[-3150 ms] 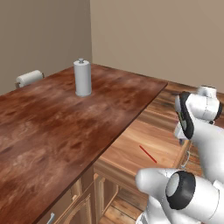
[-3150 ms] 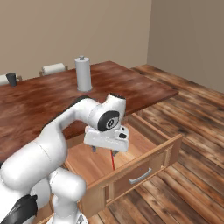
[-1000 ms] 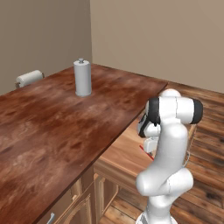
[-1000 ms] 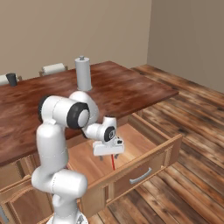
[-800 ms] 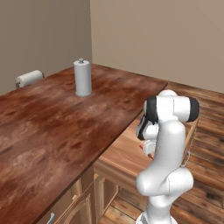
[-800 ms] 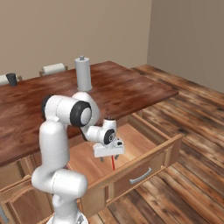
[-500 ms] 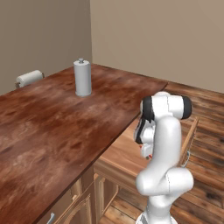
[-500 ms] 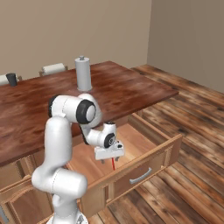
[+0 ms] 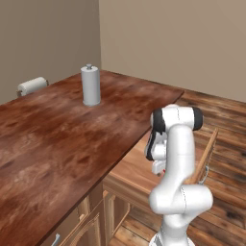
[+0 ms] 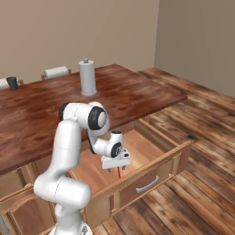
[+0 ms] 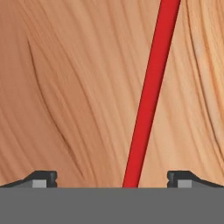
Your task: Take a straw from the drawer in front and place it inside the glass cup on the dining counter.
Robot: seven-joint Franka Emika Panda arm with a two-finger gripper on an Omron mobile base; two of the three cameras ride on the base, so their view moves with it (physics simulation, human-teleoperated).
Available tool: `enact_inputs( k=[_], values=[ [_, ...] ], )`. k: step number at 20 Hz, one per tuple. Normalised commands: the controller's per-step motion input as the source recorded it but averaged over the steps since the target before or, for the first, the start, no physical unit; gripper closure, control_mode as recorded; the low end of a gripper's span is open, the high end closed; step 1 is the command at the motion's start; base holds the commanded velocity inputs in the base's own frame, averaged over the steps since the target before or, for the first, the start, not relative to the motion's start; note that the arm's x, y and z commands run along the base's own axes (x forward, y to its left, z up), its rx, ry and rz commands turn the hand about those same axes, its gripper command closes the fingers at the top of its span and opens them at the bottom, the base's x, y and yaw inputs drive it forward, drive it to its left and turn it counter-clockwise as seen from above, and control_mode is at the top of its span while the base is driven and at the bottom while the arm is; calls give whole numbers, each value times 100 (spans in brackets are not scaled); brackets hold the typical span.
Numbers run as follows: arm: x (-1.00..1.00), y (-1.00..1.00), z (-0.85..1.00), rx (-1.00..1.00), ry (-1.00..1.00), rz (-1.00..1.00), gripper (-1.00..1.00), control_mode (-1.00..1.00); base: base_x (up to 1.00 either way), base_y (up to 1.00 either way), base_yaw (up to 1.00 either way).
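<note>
Wooden floorboards surround the desk (image 10: 137, 98), whose drawer (image 10: 151, 172) stands pulled out. Low inside the drawer, the gripper (image 10: 117, 167) has its jaws spread wide, holding nothing. Directly beneath it, between the two fingertips (image 11: 41, 178), the red straw (image 11: 151, 94) lies flat on the drawer bottom. Far beyond the gripper, a glass cup (image 10: 12, 83) sits on the desk.

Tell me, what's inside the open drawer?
A red straw lies flat on the wooden bottom of the drawer. The open gripper hangs right over it, one finger on each side. The arm covers part of the drawer's bottom, so anything there is hidden.
</note>
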Motion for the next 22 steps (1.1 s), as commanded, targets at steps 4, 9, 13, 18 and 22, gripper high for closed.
enact_inputs(
  k=[4,9,13,18,22],
  values=[
    [19,0,-34,0,-2,0,-100,-100,0,0,0],
    [24,0,-33,0,-1,0,-100,-100,0,0,0],
    [11,0,-37,0,-1,0,-100,-100,0,0,0],
    [-4,0,-51,0,0,0,100,-100,0,0,0],
    [-24,0,-42,0,0,0,100,-100,0,0,0]
  ],
)
